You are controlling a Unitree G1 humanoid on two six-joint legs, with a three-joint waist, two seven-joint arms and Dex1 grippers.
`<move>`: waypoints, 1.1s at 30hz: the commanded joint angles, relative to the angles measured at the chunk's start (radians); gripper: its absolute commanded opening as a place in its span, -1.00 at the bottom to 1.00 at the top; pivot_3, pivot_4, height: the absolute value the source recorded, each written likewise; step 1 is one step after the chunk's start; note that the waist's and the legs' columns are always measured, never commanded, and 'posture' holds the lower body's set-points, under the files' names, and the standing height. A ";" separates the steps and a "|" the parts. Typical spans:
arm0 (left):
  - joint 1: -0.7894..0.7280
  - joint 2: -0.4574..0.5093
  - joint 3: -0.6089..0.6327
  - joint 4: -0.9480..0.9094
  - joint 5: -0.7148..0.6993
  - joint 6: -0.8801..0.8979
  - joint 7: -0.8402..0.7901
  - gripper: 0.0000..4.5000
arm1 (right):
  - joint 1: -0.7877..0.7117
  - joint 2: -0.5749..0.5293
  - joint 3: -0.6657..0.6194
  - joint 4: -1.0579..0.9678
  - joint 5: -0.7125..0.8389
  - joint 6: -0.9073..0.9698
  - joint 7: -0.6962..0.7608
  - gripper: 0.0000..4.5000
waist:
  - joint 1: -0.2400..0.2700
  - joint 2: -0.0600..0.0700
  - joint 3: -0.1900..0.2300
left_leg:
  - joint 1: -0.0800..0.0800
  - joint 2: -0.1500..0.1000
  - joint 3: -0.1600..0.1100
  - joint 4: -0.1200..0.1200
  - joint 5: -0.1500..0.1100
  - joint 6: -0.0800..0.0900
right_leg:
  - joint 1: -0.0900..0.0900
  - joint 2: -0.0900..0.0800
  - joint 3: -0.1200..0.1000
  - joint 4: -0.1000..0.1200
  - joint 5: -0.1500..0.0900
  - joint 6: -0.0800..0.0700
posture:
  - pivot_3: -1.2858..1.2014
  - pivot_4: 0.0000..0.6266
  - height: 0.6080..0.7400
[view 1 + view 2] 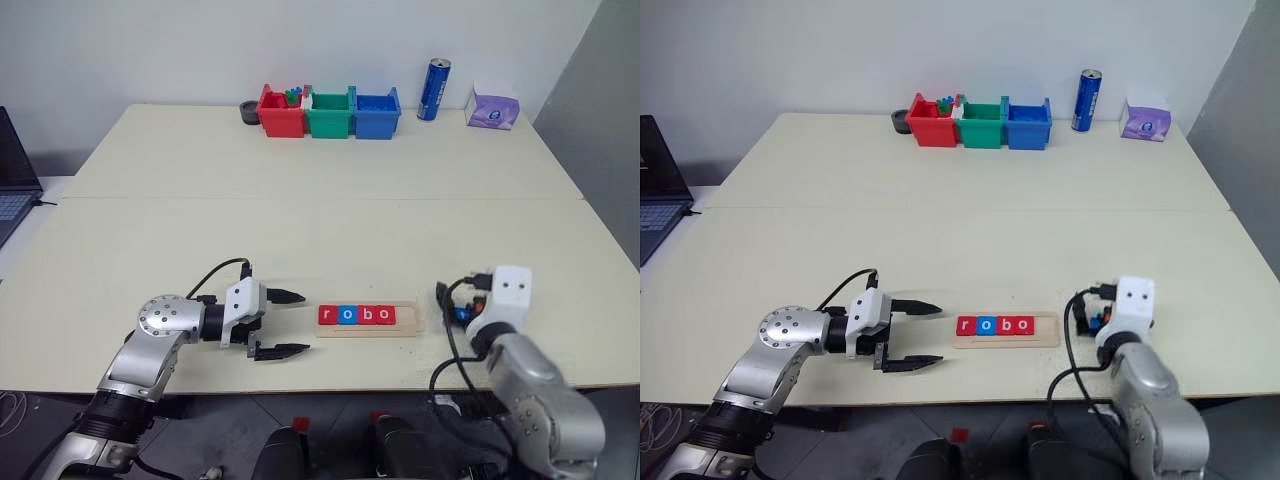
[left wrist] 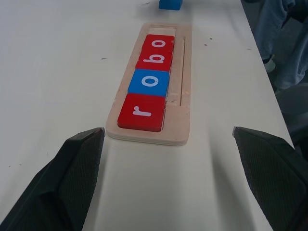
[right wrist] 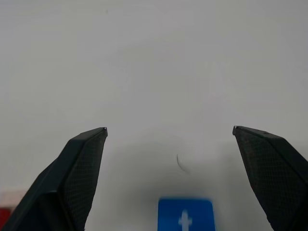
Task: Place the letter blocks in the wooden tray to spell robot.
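Four letter blocks point(image 2: 149, 82) spell "robo" in the wooden tray point(image 2: 185, 103), so I hover my spread, empty right pincer point(image 3: 169, 132) over the loose blue "t" block point(image 3: 186, 215) to grab it.

Even, bright overhead light washes my table point(image 1: 300, 230) pale, with no glare. Soft shadows pool under my left gripper point(image 1: 285, 324). Beside the wooden tray point(image 2: 185, 120), the blue t block point(image 3: 186, 215) looks blurred, with a faint shadow behind it.

a lab or office room: plain white wall, pale table point(image 1: 300, 240), laptop point(image 1: 15, 175) beside its left edge.
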 commanded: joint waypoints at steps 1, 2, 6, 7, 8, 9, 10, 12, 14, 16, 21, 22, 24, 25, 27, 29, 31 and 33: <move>-0.010 -0.004 0.004 -0.005 -0.003 -0.023 -0.006 1.00 | -0.050 -0.168 -0.071 0.006 0.149 0.060 0.222 0.99 | 0.001 0.000 0.000 | 0.000 0.000 0.000 0.000 0.000 0.000 | 0.000 0.000 0.000 0.000 0.000 0.000 | 0.03 -0.52 1.00; -0.011 -0.006 0.003 -0.004 -0.003 -0.023 -0.006 1.00 | -0.051 -0.231 -0.074 0.015 0.189 0.068 0.295 0.99 | 0.002 0.000 0.000 | 0.000 0.000 0.000 0.000 0.000 0.000 | 0.000 0.000 0.000 0.000 0.000 0.000 | 0.03 -0.52 1.00; -0.016 -0.009 0.000 -0.005 0.000 -0.021 -0.006 1.00 | 0.004 -0.544 -0.030 0.059 0.247 -0.032 0.608 0.99 | 0.003 0.001 0.002 | -0.002 0.000 0.000 0.000 0.000 0.000 | 0.000 0.000 0.000 -0.001 -0.001 0.000 | 0.03 -0.52 1.00; -0.017 -0.009 0.000 -0.004 0.001 -0.021 -0.006 1.00 | 0.028 -0.612 -0.002 0.073 0.229 -0.096 0.672 0.99 | 0.003 0.001 0.002 | -0.002 -0.001 0.000 0.000 0.000 0.001 | 0.000 0.000 -0.001 -0.001 -0.001 0.001 | 0.03 -0.52 1.00; -0.018 -0.009 0.000 -0.004 0.001 -0.020 -0.007 1.00 | 0.050 -0.674 0.029 0.092 0.203 -0.152 0.724 0.99 | 0.003 0.001 0.002 | -0.002 -0.001 0.000 0.000 0.000 0.001 | 0.000 0.000 -0.001 -0.001 -0.001 0.001 | 0.03 -0.52 1.00; -0.019 -0.010 -0.001 -0.006 0.002 -0.019 -0.006 1.00 | 0.070 -0.730 0.064 0.120 0.169 -0.223 0.774 0.99 | 0.003 0.001 0.002 | -0.002 -0.001 0.000 0.000 0.000 0.001 | 0.000 0.000 -0.001 -0.001 -0.001 0.001 | 0.03 -0.52 1.00; -0.020 -0.011 -0.002 -0.008 0.002 -0.017 -0.004 1.00 | 0.083 -0.771 0.093 0.153 0.139 -0.283 0.809 0.99 | 0.003 0.000 0.002 | -0.002 -0.001 0.000 0.000 0.000 0.001 | 0.000 0.000 -0.001 -0.001 -0.001 0.001 | 0.03 -0.52 1.00; -0.020 -0.012 -0.003 -0.013 0.003 -0.015 -0.001 1.00 | 0.086 -0.819 0.138 0.220 0.093 -0.380 0.856 0.99 | 0.003 0.000 0.002 | -0.002 -0.001 0.000 0.000 0.000 0.001 | 0.001 0.000 -0.001 -0.001 -0.001 0.001 | 0.03 -0.52 1.00; -0.018 -0.012 -0.004 -0.017 0.003 -0.013 0.001 1.00 | 0.058 -0.829 0.167 0.285 0.069 -0.445 0.881 0.99 | 0.001 -0.001 0.003 | -0.001 0.000 0.002 0.001 0.000 0.001 | 0.001 0.001 -0.001 -0.001 -0.001 0.001 | 0.03 -0.52 1.00; -0.015 -0.011 -0.004 -0.021 0.003 -0.012 0.002 1.00 | 0.021 -0.832 0.192 0.345 0.048 -0.488 0.903 0.99 | 0.000 -0.001 0.003 | -0.001 0.000 0.002 0.001 0.000 0.001 | 0.001 0.001 -0.001 0.000 -0.001 0.002 | 0.03 -0.52 1.00; -0.013 -0.008 -0.004 -0.025 0.004 -0.010 0.004 1.00 | -0.059 -0.844 0.247 0.469 0.007 -0.559 0.972 0.99 | 0.003 -0.001 0.003 | -0.001 0.000 0.002 0.002 0.000 0.001 | 0.001 0.000 -0.001 0.000 0.000 0.002 | 0.03 -0.52 1.00; -0.014 -0.008 -0.004 -0.025 0.004 -0.009 0.004 1.00 | -0.073 -0.846 0.257 0.488 0.005 -0.558 0.990 0.99 | 0.004 -0.001 0.003 | -0.001 0.000 0.002 0.002 0.000 0.001 | 0.001 0.000 -0.001 0.000 0.000 0.002 | 0.03 -0.52 1.00; -0.015 -0.007 -0.004 -0.026 0.003 -0.008 0.004 1.00 | -0.099 -0.857 0.281 0.530 -0.009 -0.563 1.026 0.99 | 0.008 -0.001 0.003 | -0.001 0.000 0.002 0.001 0.000 0.001 | 0.001 0.000 -0.001 -0.001 0.000 0.002 | 0.03 -0.52 1.00; -0.014 -0.006 -0.003 -0.027 0.003 -0.008 0.004 1.00 | -0.107 -0.860 0.290 0.545 -0.015 -0.568 1.040 0.99 | 0.009 -0.001 0.003 | -0.001 0.000 0.002 0.001 0.000 0.001 | 0.001 0.000 -0.001 0.000 0.000 0.002 | 0.03 -0.52 1.00; -0.013 -0.005 -0.002 -0.029 0.003 -0.008 0.004 1.00 | -0.125 -0.854 0.299 0.570 -0.014 -0.563 1.054 0.83 | 0.010 -0.001 0.003 | -0.001 0.000 0.002 0.001 0.000 0.001 | 0.001 0.000 -0.001 0.000 0.000 0.001 | 0.03 -0.52 1.00; -0.010 -0.005 -0.001 -0.032 0.002 -0.008 0.005 1.00 | -0.138 -0.843 0.306 0.588 -0.018 -0.564 1.061 0.60 | 0.011 -0.001 0.003 | -0.001 0.000 0.002 0.001 0.000 0.001 | 0.001 0.000 -0.001 0.000 0.000 0.001 | 0.03 -0.52 1.00; -0.008 -0.004 0.000 -0.035 0.001 -0.007 0.007 1.00 | -0.144 -0.835 0.311 0.599 -0.026 -0.568 1.066 0.27 | 0.011 -0.001 0.003 | -0.001 0.000 0.002 0.001 0.000 0.001 | 0.001 0.000 -0.001 0.000 0.000 0.002 | 0.03 -0.52 1.00; -0.007 -0.003 0.001 -0.038 0.000 -0.004 0.007 1.00 | -0.147 -0.819 0.304 0.599 -0.014 -0.551 1.063 -0.02 | 0.012 -0.001 0.003 | -0.001 0.000 0.002 0.002 0.000 0.001 | 0.001 0.000 -0.001 0.000 0.000 0.002 | 0.03 -0.52 1.00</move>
